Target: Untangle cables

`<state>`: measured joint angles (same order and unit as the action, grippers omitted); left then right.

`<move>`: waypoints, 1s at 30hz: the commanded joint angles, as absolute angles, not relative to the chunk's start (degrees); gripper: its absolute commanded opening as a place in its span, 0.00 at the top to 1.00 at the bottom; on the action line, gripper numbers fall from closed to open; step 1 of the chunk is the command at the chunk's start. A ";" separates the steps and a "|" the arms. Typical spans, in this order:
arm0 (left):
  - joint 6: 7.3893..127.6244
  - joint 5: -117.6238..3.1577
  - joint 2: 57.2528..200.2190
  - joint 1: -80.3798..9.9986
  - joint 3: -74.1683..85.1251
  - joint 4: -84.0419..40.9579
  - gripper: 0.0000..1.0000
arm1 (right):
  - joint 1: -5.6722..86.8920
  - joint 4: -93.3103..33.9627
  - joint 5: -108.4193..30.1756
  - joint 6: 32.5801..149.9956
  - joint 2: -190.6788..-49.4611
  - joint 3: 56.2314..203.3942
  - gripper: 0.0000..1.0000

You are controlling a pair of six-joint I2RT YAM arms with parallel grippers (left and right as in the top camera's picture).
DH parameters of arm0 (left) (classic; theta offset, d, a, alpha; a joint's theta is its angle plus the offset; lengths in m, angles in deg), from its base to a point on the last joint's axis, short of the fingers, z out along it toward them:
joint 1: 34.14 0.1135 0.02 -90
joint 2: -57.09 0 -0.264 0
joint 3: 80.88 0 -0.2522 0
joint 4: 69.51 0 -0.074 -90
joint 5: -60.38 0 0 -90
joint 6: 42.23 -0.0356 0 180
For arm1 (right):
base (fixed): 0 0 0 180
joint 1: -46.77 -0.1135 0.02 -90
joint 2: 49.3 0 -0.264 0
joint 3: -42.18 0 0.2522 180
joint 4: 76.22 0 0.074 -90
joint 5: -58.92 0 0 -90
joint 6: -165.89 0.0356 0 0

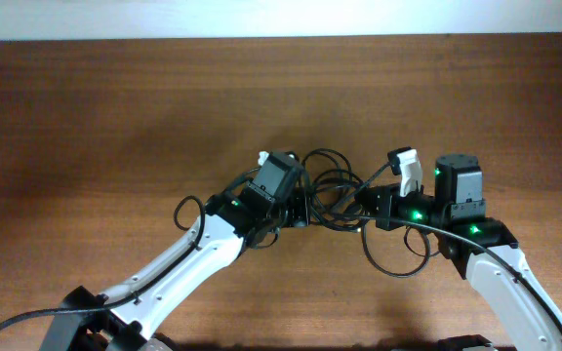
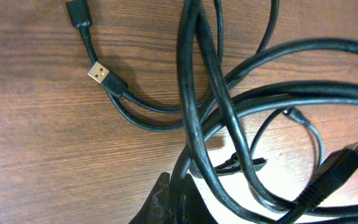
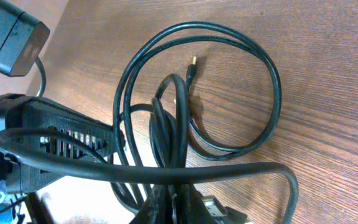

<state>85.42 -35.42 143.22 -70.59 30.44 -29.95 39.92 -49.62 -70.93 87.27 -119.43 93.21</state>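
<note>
A tangle of thin black cables [image 1: 332, 190] lies on the wooden table between my two arms, with one loop [image 1: 398, 255] trailing toward the front. My left gripper [image 1: 301, 207] is at the tangle's left side and is shut on a cable strand [image 2: 194, 158]. A gold USB plug [image 2: 97, 73] lies on the wood beyond it. My right gripper [image 1: 361, 207] is at the tangle's right side and is shut on a bunch of strands [image 3: 173, 143]. A small gold-tipped plug [image 3: 192, 65] points up inside the loops. Another metal plug [image 3: 219, 210] lies by the right fingers.
The wooden table [image 1: 115, 107] stretches back and to both sides. The left arm's black body [image 3: 48, 146] shows close beside the tangle in the right wrist view. The white wall edge [image 1: 281, 18] runs along the back.
</note>
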 commanded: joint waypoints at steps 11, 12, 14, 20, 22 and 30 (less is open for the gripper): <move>66.73 -10.09 143.15 -69.91 31.40 -18.27 1.00 | 40.75 -50.21 -69.36 86.81 -119.05 93.98 0.96; 66.73 -8.56 143.15 -69.91 31.40 -17.23 1.00 | 40.75 -50.21 -69.34 86.81 -119.05 93.98 0.96; 66.73 -6.13 143.15 -69.91 31.40 -15.98 1.00 | 40.75 -50.23 -69.34 86.81 -119.05 93.98 0.96; 66.75 -6.26 143.15 -69.93 31.40 -16.02 0.51 | 40.75 -50.23 -69.34 86.81 -119.05 93.98 0.96; 66.75 -6.26 143.15 -69.91 31.40 -16.02 0.43 | 40.75 -50.23 -69.34 86.81 -119.05 93.98 0.96; 66.80 -6.96 143.15 -69.91 31.40 -16.07 0.01 | 40.75 -50.23 -69.34 86.81 -119.05 93.98 0.96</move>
